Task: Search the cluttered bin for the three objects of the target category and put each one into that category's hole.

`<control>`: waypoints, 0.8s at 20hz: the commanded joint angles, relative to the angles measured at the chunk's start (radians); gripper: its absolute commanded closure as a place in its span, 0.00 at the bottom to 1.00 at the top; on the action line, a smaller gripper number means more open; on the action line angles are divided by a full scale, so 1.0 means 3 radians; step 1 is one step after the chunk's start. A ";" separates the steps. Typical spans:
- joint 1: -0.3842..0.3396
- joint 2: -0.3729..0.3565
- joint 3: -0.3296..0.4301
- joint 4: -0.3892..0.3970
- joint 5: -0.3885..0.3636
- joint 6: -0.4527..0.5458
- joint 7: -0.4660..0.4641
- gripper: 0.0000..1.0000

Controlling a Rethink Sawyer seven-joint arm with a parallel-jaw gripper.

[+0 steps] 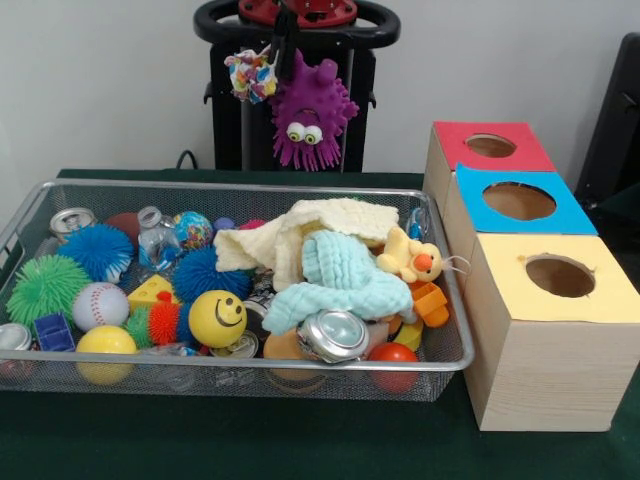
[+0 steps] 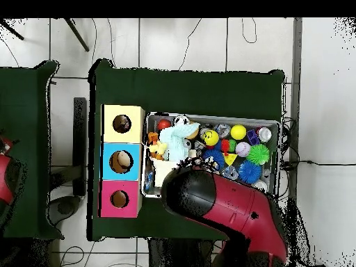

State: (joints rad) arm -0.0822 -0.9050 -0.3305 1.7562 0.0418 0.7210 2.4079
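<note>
My gripper (image 1: 284,52) hangs high above the far rim of the wire mesh bin (image 1: 240,367). It is shut, and two things hang from it. One is a whitish fabric piece with red, blue and yellow blotches (image 1: 250,74) on its left. The other is the purple spiky googly-eyed monster (image 1: 312,108) on its right. I cannot tell which of them the jaws pinch. No other printed piece shows in the bin. The yellow-panelled box's round hole (image 1: 560,275) is open at the right. In the overhead view the arm (image 2: 222,205) hides the gripper, and the hole (image 2: 122,124) is left of the bin (image 2: 272,124).
In the bin, a cream cloth (image 1: 320,225) and a mint cloth (image 1: 340,285) lie over a heap of toys. Around them are a yellow duck (image 1: 412,258), a smiley ball (image 1: 217,318), a can (image 1: 333,335) and spiky balls (image 1: 97,250). The blue-panelled (image 1: 518,201) and red-panelled (image 1: 490,146) boxes stand behind the yellow one.
</note>
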 commanded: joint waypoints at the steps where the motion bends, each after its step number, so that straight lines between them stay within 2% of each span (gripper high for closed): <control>1: -0.0104 0.0139 0.0208 -0.0046 0.0121 -0.0207 0.0391 1.00; 16: -0.0127 0.0191 0.0259 -0.0032 0.0118 -0.0291 0.0328 1.00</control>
State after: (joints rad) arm -0.0899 -0.8815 -0.3289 1.7561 0.0426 0.6952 2.4079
